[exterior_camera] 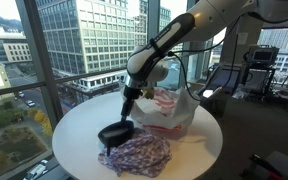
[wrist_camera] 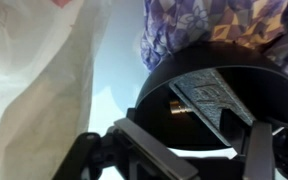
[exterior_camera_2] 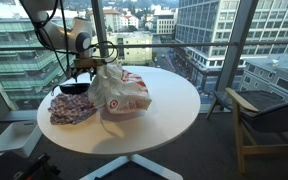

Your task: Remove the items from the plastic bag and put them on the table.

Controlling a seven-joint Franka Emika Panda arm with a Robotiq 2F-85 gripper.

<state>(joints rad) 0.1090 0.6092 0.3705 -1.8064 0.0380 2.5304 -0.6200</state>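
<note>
A white plastic bag with red print (exterior_camera: 170, 106) stands on the round white table (exterior_camera: 79, 125); both also show in the other exterior view, the bag (exterior_camera_2: 120, 92) and the table (exterior_camera_2: 174, 112). A purple patterned cloth (exterior_camera: 136, 155) (exterior_camera_2: 72, 108) lies on the table beside the bag. My gripper (exterior_camera: 128, 102) (exterior_camera_2: 81, 68) is open at the rim of a black bowl-shaped item (exterior_camera: 115, 131) (exterior_camera_2: 73, 88), which is low at the cloth's edge. In the wrist view the gripper (wrist_camera: 199, 130) has one finger inside the black bowl (wrist_camera: 159, 110), with the cloth (wrist_camera: 214, 25) beyond and the bag (wrist_camera: 34, 80) at the left.
Floor-to-ceiling windows (exterior_camera: 44, 60) stand close behind the table. A dark chair (exterior_camera_2: 269, 120) stands off to one side of the table. Lab equipment (exterior_camera: 259, 70) stands further back in the room.
</note>
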